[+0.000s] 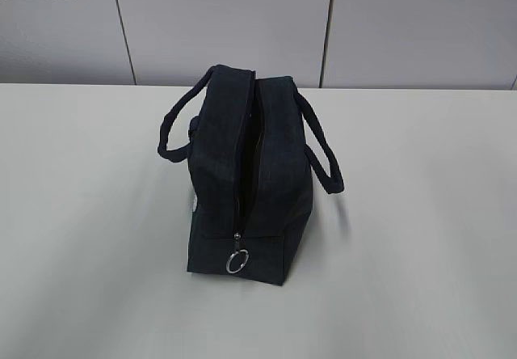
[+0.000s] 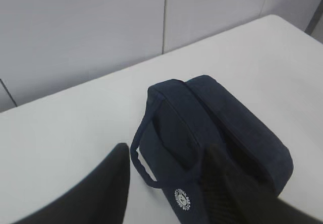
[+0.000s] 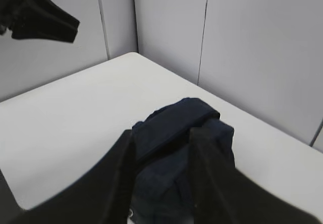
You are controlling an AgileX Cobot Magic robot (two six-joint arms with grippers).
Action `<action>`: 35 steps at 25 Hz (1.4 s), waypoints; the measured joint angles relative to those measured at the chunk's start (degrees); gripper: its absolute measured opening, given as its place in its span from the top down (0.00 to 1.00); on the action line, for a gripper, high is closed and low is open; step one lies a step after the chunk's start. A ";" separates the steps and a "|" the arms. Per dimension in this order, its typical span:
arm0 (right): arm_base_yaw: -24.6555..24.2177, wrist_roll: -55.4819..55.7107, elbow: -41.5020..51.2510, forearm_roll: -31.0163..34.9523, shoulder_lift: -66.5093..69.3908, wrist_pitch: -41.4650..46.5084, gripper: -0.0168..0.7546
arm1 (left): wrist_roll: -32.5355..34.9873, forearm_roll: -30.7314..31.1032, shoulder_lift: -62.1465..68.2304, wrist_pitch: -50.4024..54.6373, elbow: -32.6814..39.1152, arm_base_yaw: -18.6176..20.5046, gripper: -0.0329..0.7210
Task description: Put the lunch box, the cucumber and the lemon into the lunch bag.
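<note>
Parted right gripper (image 3: 160, 156) fingers above the dark navy lunch bag (image 3: 176, 133) on the white table (image 3: 65, 118)

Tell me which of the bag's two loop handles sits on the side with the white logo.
The left loop handle of the boxy dark navy fabric lunch bag; the round white logo sits below it, not by the right handle.

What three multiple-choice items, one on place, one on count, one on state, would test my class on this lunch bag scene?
1. Where is the silver ring pull?
A. at the near end of the lunch bag
B. at its far end
C. on a handle

2. How many loop handles show?
A. one
B. two
C. four

3. The bag's top is:
A. zipped shut
B. parted along the zipper
C. folded flat

Answers: 1 A, the ring hangs at the end nearest the exterior camera. 2 B, one on each side. 3 B, a dark gap runs along the top.
</note>
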 joint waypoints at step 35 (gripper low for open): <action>0.00 -4.01 26.20 11.57 -1.84 4.88 0.68 | 0.15 -2.36 -9.22 3.60 7.62 0.00 0.60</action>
